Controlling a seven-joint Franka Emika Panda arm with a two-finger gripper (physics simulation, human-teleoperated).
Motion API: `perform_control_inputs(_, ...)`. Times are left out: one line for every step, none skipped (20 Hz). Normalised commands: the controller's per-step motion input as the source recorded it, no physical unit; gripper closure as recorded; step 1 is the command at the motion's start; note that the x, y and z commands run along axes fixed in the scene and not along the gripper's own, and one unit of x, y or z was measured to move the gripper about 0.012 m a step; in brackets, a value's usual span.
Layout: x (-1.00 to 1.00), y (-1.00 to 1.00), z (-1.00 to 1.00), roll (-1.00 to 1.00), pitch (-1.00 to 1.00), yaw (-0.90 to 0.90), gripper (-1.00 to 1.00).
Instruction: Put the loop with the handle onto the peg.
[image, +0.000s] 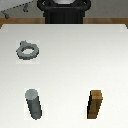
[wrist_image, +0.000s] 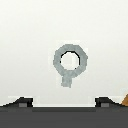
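With the end effector (wrist_image: 64, 101) spread and empty above the loop (image: 27, 51), which lies flat on the bench (image: 75, 60) at 12 o'clock from the peg (image: 34, 104), you should grip its stubby handle (wrist_image: 66, 80), not the ring.

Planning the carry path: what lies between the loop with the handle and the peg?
Nothing: in the exterior view only bare white table separates the loop from the peg.
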Motion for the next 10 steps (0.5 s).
perform_control_inputs(0.00, 0.00, 0.00, 0.00, 0.00, 0.00, -1.00)
perform_control_inputs(0.00, 0.00, -1.00, 0.00, 0.00, 0.00, -1.00)
perform_control_inputs(0.00, 0.00, -1.00, 0.00, 0.00, 0.00, -1.00)
perform_control_inputs(0.00, 0.00, -1.00, 0.00, 0.00, 0.00, -1.00)
perform_control_inputs(0.00, 0.00, -1.00, 0.00, 0.00, 0.00, -1.00)
perform_control_inputs(0.00, 0.00, -1.00, 0.00, 0.00, 0.00, -1.00)
perform_control_inputs(0.00, 0.00, -1.00, 0.00, 0.00, 0.00, -1.00)
perform_control_inputs(0.00, 0.00, -1.00, 0.00, 0.00, 0.00, -1.00)
perform_control_inputs(0.00, 0.00, -1.00, 0.00, 0.00, 0.00, -1.00)
perform_control_inputs(0.00, 0.25, -1.00, 0.00, 0.00, 0.00, -1.00)
